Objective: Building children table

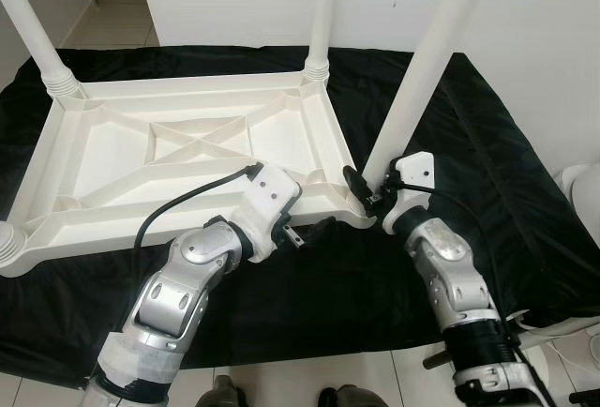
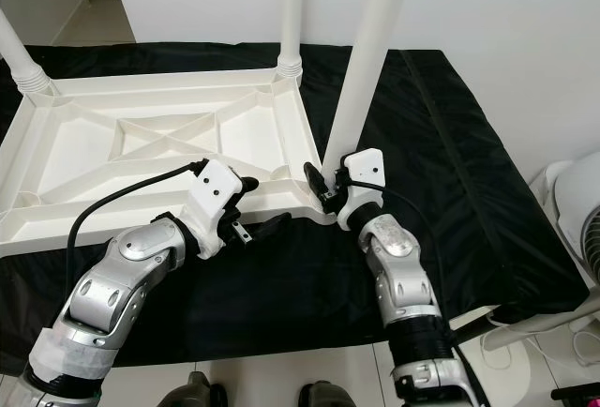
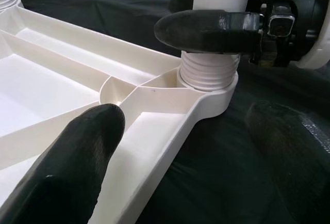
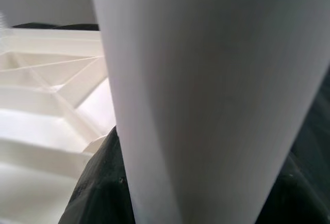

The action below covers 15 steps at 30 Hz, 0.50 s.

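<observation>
The right gripper point(image 1: 361, 189) holds the leg point(image 1: 422, 69) with its fingers; the left gripper point(image 1: 305, 233) is open wide at the tabletop point(image 1: 187, 144). If the leg tilts, its thread may jam.

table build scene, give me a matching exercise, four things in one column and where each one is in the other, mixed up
Things:
1. right gripper
2. left gripper
3. table top
4. black cloth

Places:
A. spread under the whole job
B. lying upside down, ribs facing up
C. fingers closed around the near right table leg, just above its threaded base
D. fingers apart at the near edge of the table top, one on the ribbed side and one out over the cloth

Pairs: 1-C, 2-D, 3-B, 4-A
</observation>
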Available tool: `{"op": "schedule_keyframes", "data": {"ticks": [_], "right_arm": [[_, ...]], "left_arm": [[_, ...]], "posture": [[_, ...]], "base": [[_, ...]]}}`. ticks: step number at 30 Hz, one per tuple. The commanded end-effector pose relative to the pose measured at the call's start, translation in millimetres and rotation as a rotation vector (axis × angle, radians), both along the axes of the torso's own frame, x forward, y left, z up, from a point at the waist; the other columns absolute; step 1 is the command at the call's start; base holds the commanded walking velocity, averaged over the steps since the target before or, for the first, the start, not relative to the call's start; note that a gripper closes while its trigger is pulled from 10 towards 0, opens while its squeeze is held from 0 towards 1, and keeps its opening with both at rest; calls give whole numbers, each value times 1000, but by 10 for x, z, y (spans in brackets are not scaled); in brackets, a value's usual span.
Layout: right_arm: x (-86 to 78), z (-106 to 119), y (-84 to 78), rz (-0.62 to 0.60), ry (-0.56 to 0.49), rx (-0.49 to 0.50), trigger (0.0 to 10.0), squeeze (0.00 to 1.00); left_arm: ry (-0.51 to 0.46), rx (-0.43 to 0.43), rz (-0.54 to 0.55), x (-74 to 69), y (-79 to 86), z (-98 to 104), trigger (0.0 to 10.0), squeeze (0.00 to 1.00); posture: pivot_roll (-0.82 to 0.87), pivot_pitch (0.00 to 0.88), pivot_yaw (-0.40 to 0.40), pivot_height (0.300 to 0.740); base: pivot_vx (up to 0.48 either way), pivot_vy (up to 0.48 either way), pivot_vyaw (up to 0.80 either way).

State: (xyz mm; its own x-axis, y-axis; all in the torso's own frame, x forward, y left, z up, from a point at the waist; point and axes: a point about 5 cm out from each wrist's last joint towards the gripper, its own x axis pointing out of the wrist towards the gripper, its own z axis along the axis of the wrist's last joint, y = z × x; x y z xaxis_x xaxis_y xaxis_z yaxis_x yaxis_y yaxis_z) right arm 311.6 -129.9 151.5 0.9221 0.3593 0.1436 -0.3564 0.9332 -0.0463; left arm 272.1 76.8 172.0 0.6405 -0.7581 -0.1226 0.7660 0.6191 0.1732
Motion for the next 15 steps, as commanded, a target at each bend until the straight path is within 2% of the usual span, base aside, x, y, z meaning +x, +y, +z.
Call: {"op": "schedule_keyframes", "data": {"ticks": [1, 7, 13, 15], "right_arm": [[-50, -131, 50, -57, 73, 29, 10000, 0], [-111, -133, 139, -216, 89, 72, 10000, 0], [-133, -111, 205, -267, 86, 101, 10000, 0], [-144, -82, 242, -270, 93, 140, 10000, 0]], "left_arm": [[-1, 15, 74, 25, 53, -30, 10000, 0], [-2, 20, 77, 7, 62, -43, 10000, 0], [-6, 18, 77, 10, 50, -34, 10000, 0], [2, 10, 69, -6, 40, -26, 10000, 0]], "posture": [[-33, 84, 7, 740], [-33, 86, 7, 740], [-27, 87, 2, 740], [-33, 84, 7, 740]], "base": [[0, 0, 0], [0, 0, 0], [0, 0, 0], [0, 0, 0]]}}
